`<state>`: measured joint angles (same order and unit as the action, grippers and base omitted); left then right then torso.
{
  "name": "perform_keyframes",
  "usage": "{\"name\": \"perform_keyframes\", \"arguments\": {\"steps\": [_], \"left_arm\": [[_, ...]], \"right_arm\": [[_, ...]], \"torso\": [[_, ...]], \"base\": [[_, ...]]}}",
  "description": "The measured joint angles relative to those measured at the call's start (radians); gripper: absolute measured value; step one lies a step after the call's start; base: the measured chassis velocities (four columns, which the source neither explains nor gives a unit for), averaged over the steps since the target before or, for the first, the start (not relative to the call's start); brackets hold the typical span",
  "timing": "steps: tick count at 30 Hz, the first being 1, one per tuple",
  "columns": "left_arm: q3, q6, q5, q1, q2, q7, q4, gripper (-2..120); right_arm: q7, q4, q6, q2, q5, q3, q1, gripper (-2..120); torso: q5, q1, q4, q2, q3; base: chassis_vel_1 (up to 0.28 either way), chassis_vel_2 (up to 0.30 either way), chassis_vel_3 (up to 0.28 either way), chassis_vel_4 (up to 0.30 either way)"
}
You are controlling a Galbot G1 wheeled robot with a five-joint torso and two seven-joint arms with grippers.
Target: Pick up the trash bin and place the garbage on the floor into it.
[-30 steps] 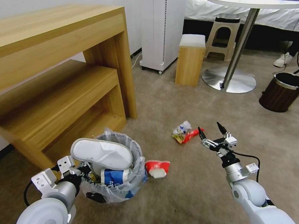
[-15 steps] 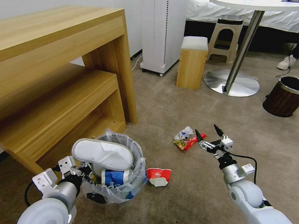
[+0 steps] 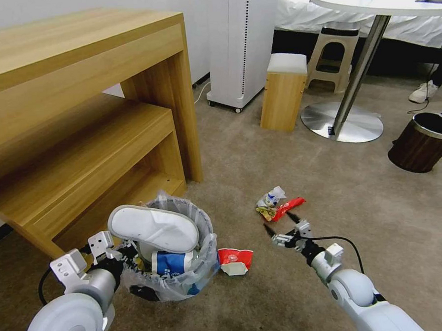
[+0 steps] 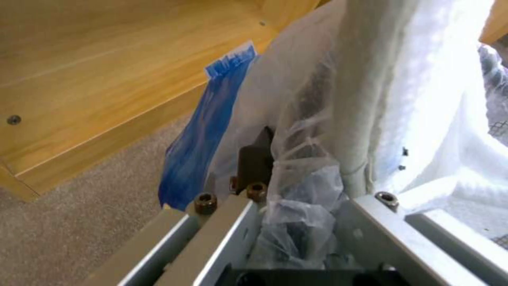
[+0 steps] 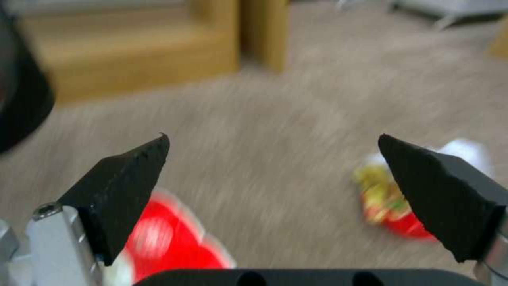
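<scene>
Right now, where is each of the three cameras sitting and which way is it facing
Head view: high on the robot, looking down at the floor, trash bin and both arms.
Left wrist view: on the left arm, against the bin's plastic bag; left gripper clamps it.
Right wrist view: on the right arm, low over carpet; open right gripper.
Shared: head and right wrist both show the crushed cup and red wrapper.

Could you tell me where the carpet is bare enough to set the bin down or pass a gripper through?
Bare floor lies between the wooden shelf unit and the round table's base, also right of the right gripper. It is crowded between the trash bin, crushed red cup and red wrapper.
</scene>
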<state>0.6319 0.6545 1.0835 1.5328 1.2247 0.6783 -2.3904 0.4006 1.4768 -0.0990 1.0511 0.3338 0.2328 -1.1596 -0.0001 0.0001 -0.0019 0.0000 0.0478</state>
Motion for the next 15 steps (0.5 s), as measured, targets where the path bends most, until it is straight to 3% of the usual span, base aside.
{"name": "perform_keyframes", "arguments": {"steps": [3, 4, 7, 15], "left_arm": [[-0.003, 0.0, -0.004, 0.001, 0.003, 0.0, -0.001, 1], [-0.003, 0.0, -0.004, 0.001, 0.003, 0.0, -0.001, 1], [0.003, 0.001, -0.005, 0.006, 0.003, 0.0, -0.007, 1], [0.014, 0.001, -0.017, 0.015, 0.0, 0.008, -0.021, 1]], "right_arm": [[0.193, -0.077, 0.009, 0.005, -0.076, -0.016, 0.051, 100], [0.193, -0.077, 0.009, 0.005, -0.076, -0.016, 0.051, 100], [0.351, -0.159, -0.01, 0.032, -0.132, -0.03, 0.105, 100], [0.425, -0.319, -0.016, 0.113, -0.221, -0.062, 0.185, 100]], "torso": [[0.0, 0.0, -0.0001, 0.0, 0.0], [0.0, 0.0, -0.0001, 0.0, 0.0], [-0.0001, 0.0, 0.0, 0.0, 0.0], [0.0001, 0.0, 0.0, 0.0, 0.0]], "base": [[0.0, 0.0, 0.0, 0.0], [0.0, 0.0, 0.0, 0.0], [0.0, 0.0, 0.0, 0.0], [0.0, 0.0, 0.0, 0.0]]}}
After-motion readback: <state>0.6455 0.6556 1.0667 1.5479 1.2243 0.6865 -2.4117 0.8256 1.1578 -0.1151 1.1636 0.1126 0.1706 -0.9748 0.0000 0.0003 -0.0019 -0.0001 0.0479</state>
